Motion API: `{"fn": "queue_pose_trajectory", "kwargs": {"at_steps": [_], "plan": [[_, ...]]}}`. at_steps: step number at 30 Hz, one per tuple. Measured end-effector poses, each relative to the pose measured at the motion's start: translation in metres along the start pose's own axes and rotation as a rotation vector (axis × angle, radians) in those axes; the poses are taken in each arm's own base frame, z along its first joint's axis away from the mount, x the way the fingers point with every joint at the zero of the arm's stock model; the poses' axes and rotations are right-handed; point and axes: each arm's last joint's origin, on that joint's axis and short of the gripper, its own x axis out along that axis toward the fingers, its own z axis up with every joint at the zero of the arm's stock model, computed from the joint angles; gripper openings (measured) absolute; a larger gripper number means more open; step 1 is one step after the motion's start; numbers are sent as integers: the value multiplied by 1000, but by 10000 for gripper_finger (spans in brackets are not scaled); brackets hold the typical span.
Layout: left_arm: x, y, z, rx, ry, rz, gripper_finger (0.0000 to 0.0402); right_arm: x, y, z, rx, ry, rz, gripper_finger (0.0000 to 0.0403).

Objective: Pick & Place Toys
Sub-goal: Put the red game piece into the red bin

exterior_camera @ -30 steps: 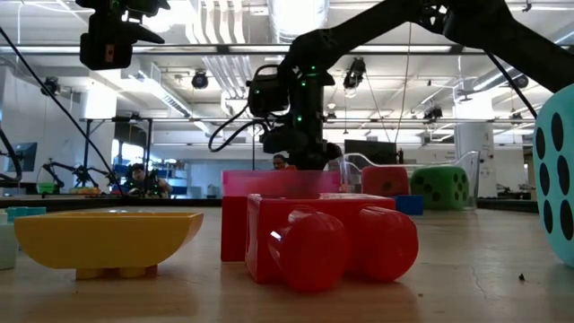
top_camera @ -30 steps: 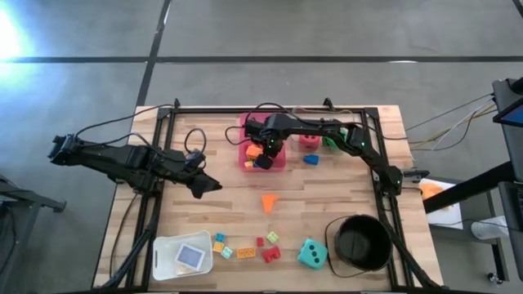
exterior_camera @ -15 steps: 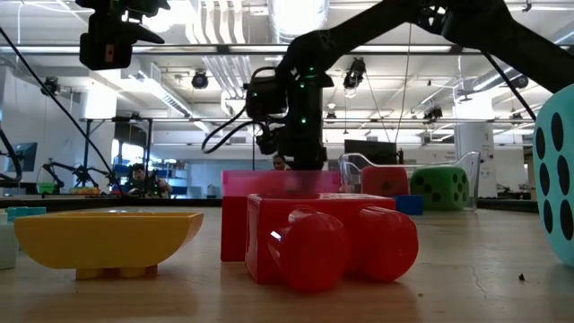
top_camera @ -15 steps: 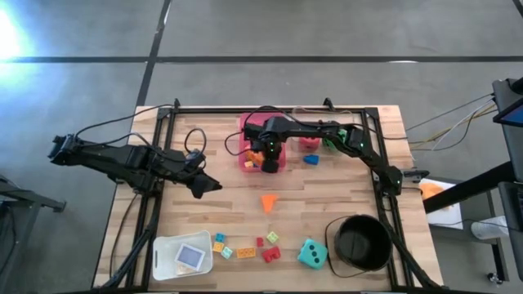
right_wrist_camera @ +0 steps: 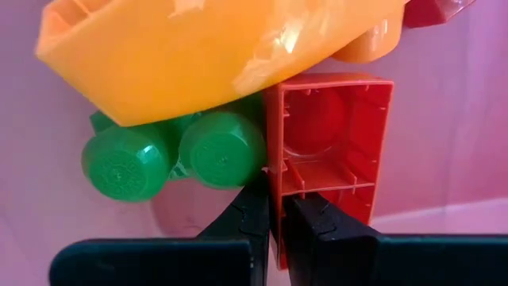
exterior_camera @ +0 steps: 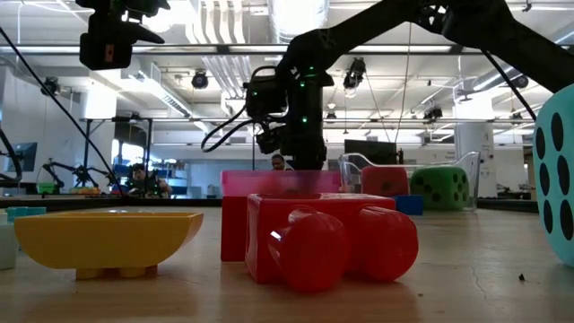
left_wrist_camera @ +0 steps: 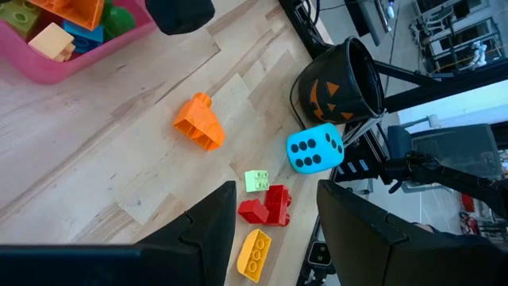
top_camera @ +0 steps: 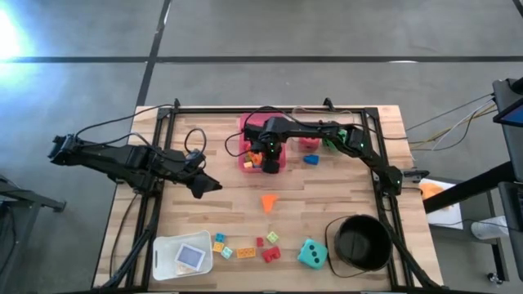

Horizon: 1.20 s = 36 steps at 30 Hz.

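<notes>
The right wrist view alone shows the right gripper (right_wrist_camera: 276, 226) down inside the pink tray (right_wrist_camera: 460, 143), its fingers pinched onto the wall of a hollow red brick (right_wrist_camera: 329, 147), beside one green brick (right_wrist_camera: 171, 159) and under one orange brick (right_wrist_camera: 214, 48).

The left wrist view shows the left gripper (left_wrist_camera: 274, 214) half open and empty above the table (left_wrist_camera: 103, 167), facing one orange wedge brick (left_wrist_camera: 198, 123), one teal die (left_wrist_camera: 314, 148) and the black bucket (left_wrist_camera: 337, 79).

The high view shows both arms at once, and one white container (top_camera: 181, 256) at the near edge.
</notes>
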Motion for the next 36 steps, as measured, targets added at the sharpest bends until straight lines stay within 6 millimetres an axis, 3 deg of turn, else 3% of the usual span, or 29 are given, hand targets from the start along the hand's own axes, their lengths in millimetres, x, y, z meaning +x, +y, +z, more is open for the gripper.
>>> {"fn": "queue_pose_trajectory", "kwargs": {"at_steps": [4, 11, 19, 26, 36], "plan": [[0, 0, 0, 0, 0, 0, 181, 0, 2, 0, -19, 1, 1, 47], [0, 0, 0, 0, 0, 0, 181, -3, 3, 0, -22, 8, 4, 155], [0, 0, 0, 0, 0, 1, 181, -26, 2, 4, -2, -12, -1, 241], [0, 0, 0, 0, 0, 3, 181, -53, 2, 6, 0, -26, -2, 275], [0, 0, 0, 1, -5, 7, 181, -90, 15, 2, -3, -13, 6, 279]]}}
